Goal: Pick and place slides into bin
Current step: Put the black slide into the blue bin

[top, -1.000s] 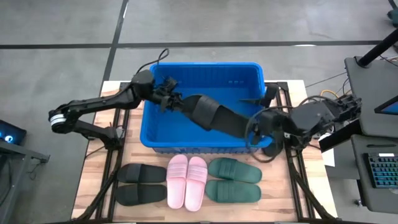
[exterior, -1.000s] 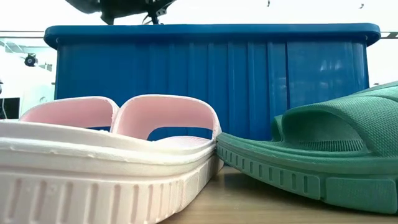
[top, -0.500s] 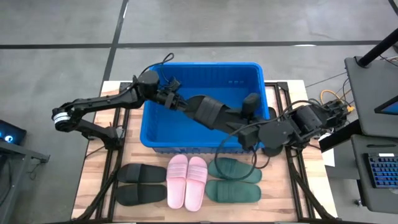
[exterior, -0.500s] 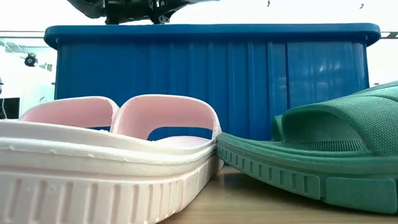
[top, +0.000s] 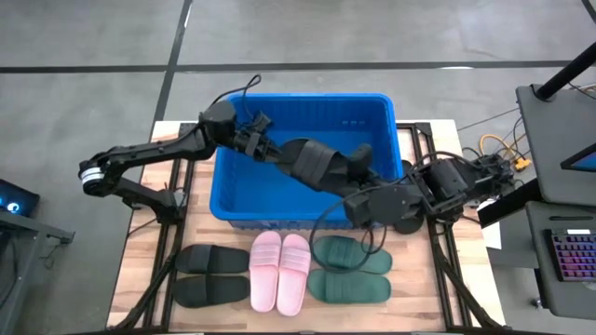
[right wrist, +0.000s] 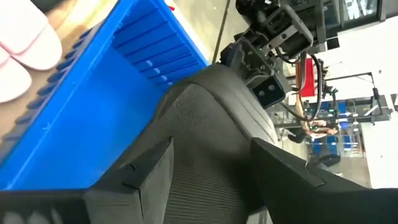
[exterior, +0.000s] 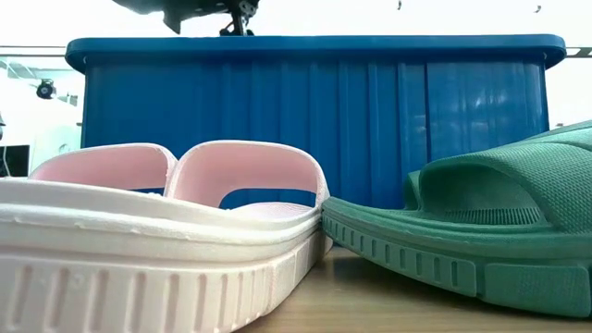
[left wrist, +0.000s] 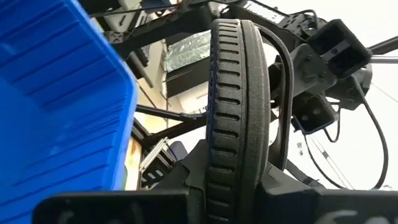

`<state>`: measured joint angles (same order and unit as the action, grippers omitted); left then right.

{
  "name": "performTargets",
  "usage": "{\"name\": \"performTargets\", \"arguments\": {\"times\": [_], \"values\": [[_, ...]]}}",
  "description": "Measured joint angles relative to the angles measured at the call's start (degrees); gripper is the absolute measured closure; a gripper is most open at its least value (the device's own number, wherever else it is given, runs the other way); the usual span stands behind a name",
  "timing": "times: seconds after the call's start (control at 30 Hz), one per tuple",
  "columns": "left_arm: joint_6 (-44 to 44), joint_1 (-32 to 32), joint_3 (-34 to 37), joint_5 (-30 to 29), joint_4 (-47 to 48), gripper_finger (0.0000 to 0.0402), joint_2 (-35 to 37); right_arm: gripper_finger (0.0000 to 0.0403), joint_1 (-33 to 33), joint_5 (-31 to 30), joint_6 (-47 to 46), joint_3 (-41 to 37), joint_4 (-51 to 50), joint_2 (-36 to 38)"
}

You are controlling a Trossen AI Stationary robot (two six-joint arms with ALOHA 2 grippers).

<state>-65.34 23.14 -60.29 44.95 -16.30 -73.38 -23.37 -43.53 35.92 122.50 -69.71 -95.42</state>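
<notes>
A black slide [top: 312, 164] hangs over the bright blue bin [top: 307, 99], held by my left gripper alone. My left gripper [top: 264, 147] is shut on the slide's end toward the table's left. My right gripper [top: 358, 189] is part open at its end toward the table's right. A black pair [top: 212, 274], a light pink pair [top: 279, 270] and a dark green pair [top: 349, 270] lie sole-down on the wooden table in front of the bin. The low view shows the pink slide [exterior: 157, 231] and the green slide [exterior: 481, 231] before the bin's near wall [exterior: 314, 120]. My left gripper pinches the black slide's end [left wrist: 239, 155] between its two fingers, one finger on each flat face, so the grooved side rim faces the camera. The fingers come level from the table's left. The slide is lifted clear above the bin. My right gripper has a textured black part of the slide [right wrist: 205, 155] between its two fingers [right wrist: 149, 171]. It comes from the table's right, slanting over the bin's near wall. Which part of the slide this is cannot be told. The slide is clear of the bin floor.
The bin fills the table's far half. The three pairs lie in a row along the near half. Black frame rails [top: 438, 251] run down both table sides. A desk with a keyboard [top: 568, 256] stands to the right.
My right gripper has moved toward the table's left along the bin's near wall, still part open. The slide still lies at a slant over the bin. My left gripper has stayed nearly in place.
</notes>
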Motion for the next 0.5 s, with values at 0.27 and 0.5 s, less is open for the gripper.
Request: {"name": "performTargets", "arguments": {"times": [0.27,0.5], "values": [[-0.04,-1.09,-0.57,-0.18,0.32,0.0376,-2.24,0.0197,1.08,-0.04,4.44,0.84,0.21,0.32],[-0.48,-1.28,-1.72,1.42,-1.06,0.0376,-3.42,0.0197,2.66,0.00,6.22,0.74,-0.35,0.35]]}}
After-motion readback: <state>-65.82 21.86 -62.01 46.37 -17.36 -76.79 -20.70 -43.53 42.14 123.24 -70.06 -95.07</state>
